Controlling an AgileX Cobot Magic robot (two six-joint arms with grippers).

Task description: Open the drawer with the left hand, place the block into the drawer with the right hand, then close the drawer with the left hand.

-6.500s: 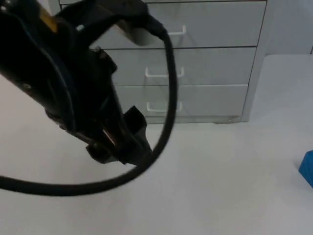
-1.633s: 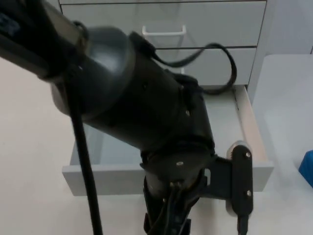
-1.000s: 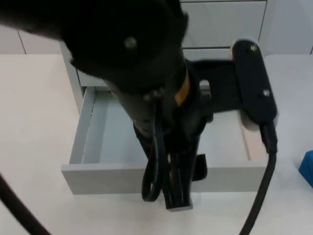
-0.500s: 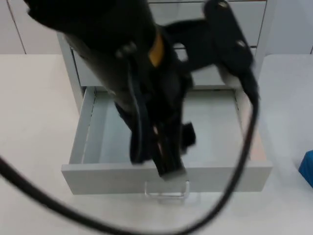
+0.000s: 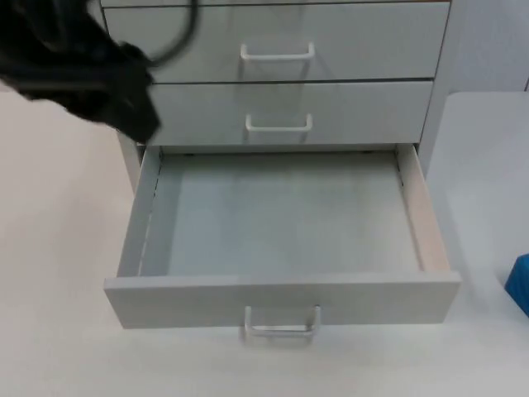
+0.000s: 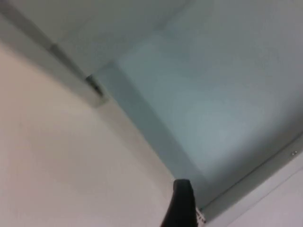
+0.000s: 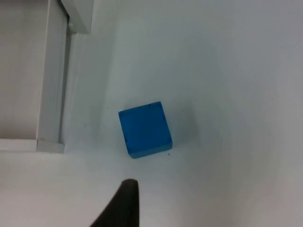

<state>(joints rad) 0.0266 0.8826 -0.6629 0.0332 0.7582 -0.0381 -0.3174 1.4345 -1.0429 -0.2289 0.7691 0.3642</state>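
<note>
White surface [image 5: 58, 248] carried grey drawer cabinet [image 5: 355, 50]; bottom drawer [image 5: 281, 298] stood pulled fully out, interior bare, clear handle [image 5: 281, 321] at front. Left gripper [image 5: 124, 99] hung near cabinet's upper left corner, moving; finger spread could not be told. Blue block [image 7: 144, 128] lay on surface just beside drawer's right wall. Right gripper above block; finger state could not be told. Judgement: placing step in hand; descend square over block, grip flat faces, lift clear of drawer wall before carrying across.
</note>
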